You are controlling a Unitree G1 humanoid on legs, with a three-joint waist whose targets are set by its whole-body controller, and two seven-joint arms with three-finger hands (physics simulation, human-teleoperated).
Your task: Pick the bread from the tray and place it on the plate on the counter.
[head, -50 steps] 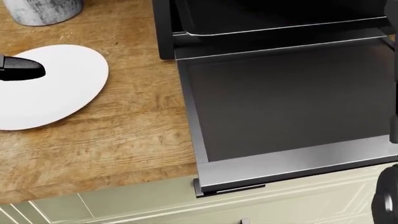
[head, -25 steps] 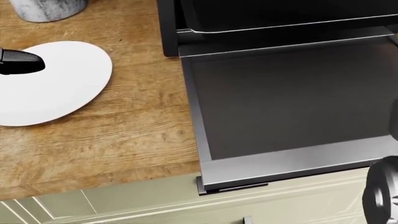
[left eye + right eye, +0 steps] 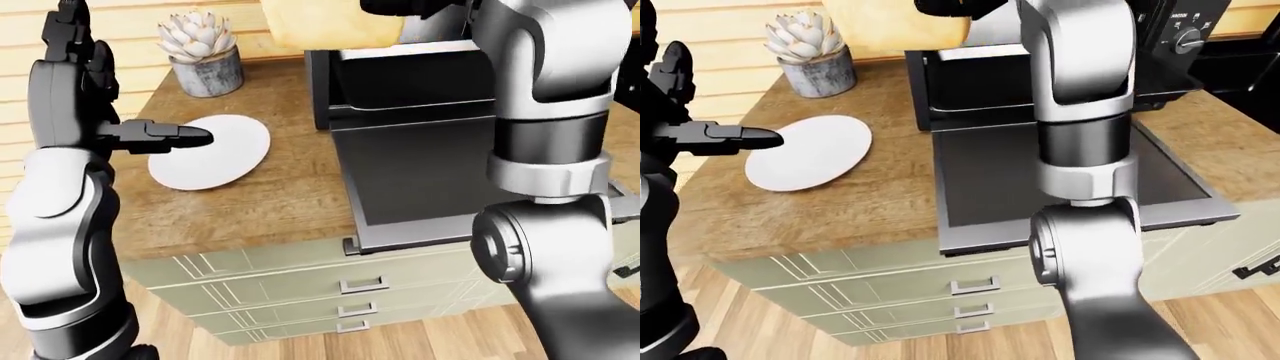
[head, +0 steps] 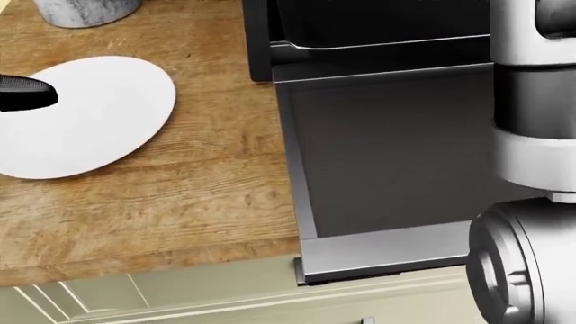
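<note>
Wooden counter (image 3: pixel 250 202) carries the white plate (image 3: pixel 215 150) at left-eye view's left-centre. Right hand (image 3: pixel 950 6), fingers closed, grips the bread (image 3: pixel 890 22) at top. Left hand (image 3: pixel 160 136)'s fingers extend over the plate, empty.

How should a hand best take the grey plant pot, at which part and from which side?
Probably grip the pot round its cylindrical wall, from the left of the left-eye view: it stands upright, the succulent covers its top, and the oven stands to its right.
</note>
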